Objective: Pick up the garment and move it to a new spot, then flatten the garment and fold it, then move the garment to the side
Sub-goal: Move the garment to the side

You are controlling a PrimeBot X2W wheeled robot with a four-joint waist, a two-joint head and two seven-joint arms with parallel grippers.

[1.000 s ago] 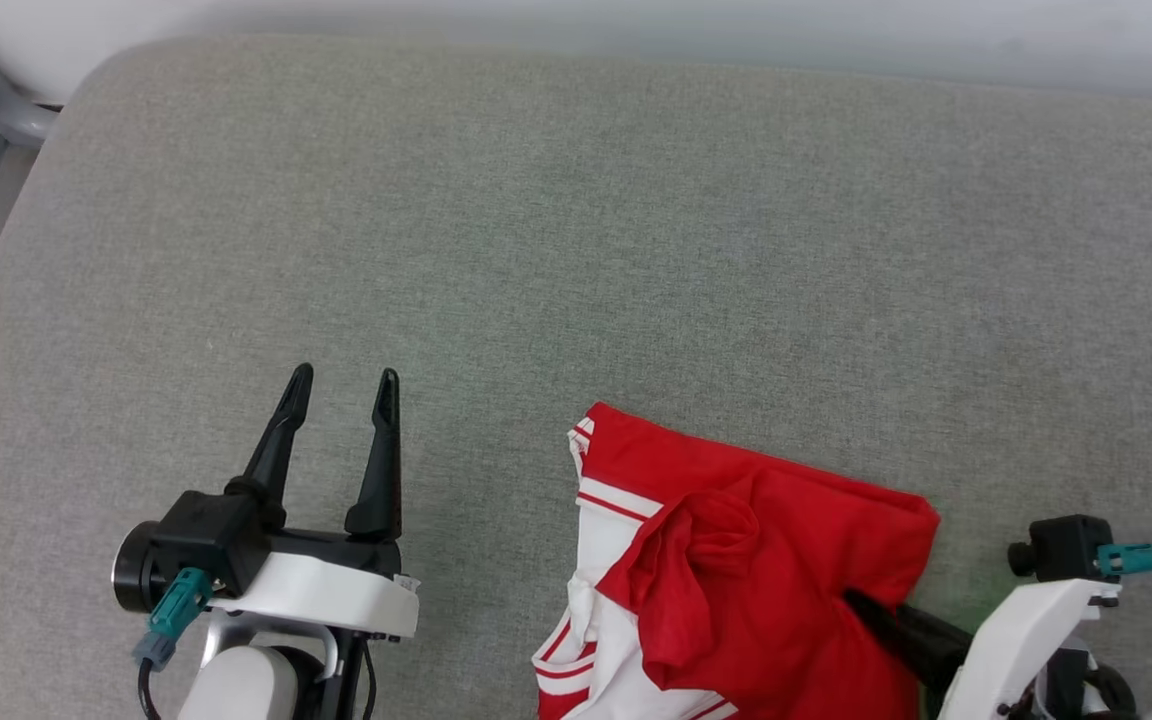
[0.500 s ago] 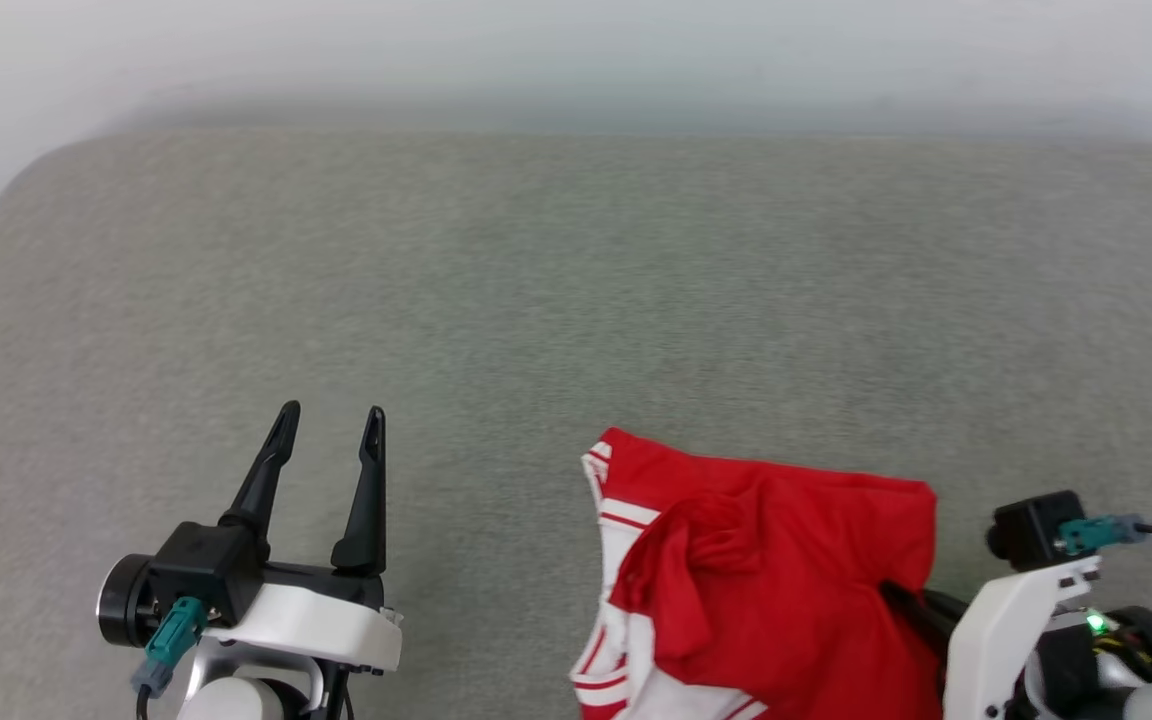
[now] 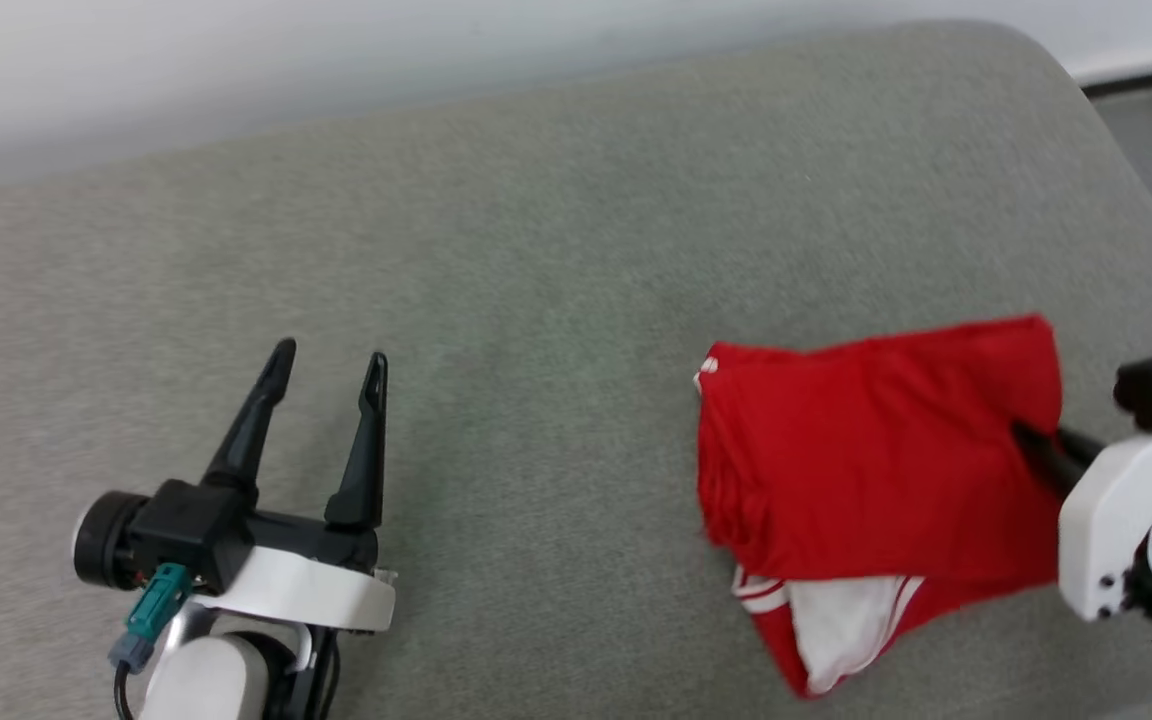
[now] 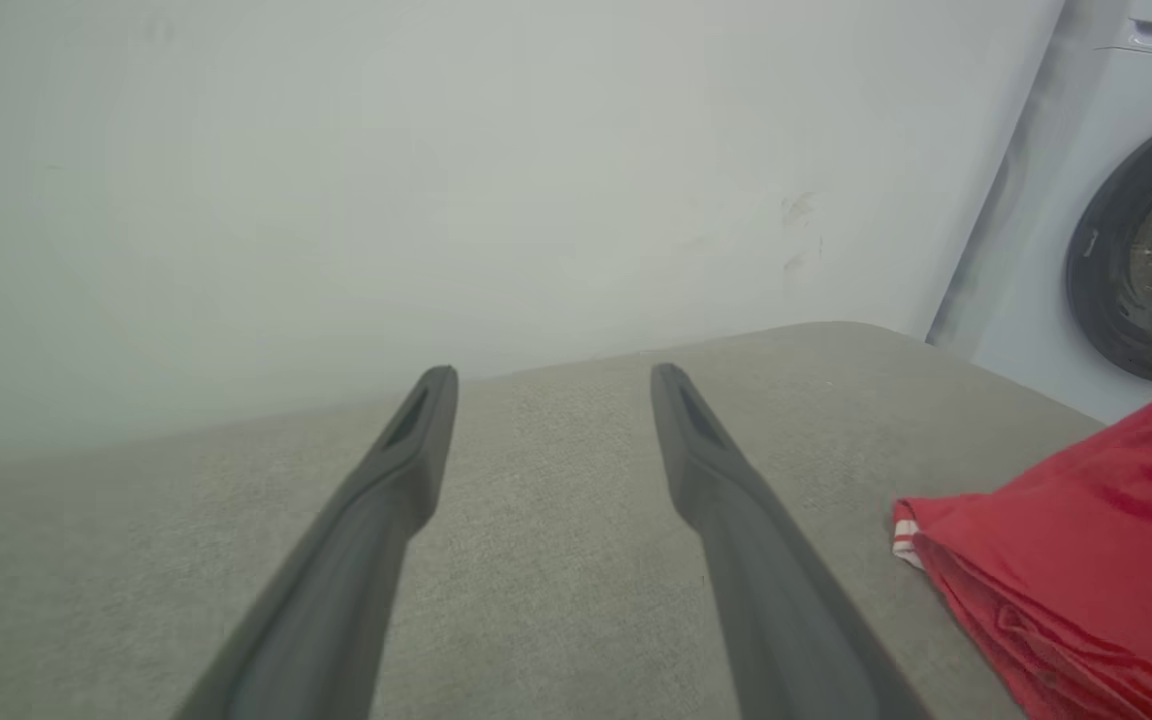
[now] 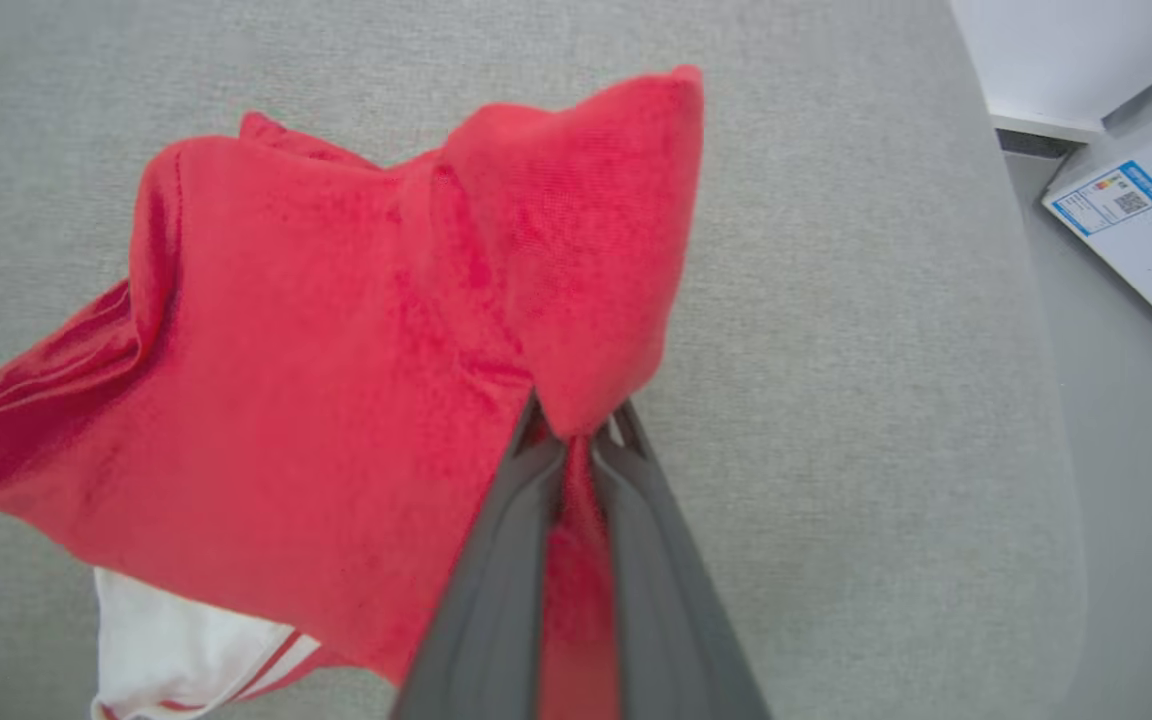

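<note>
My right pincer [image 5: 577, 440] is clamped on a small fold of the garment [image 3: 876, 450], bunched at the right of the frame near the bench [image 3: 536, 250] edge; my left pincer [image 3: 328, 365] gapes empty. So thin a pinch could slip, dropping it floorward.

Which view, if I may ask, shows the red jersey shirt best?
The head view: the red jersey shirt shows nearly whole against the grey cushion. The right wrist view shows it pinched by the right gripper; the left wrist view catches one corner.
</note>
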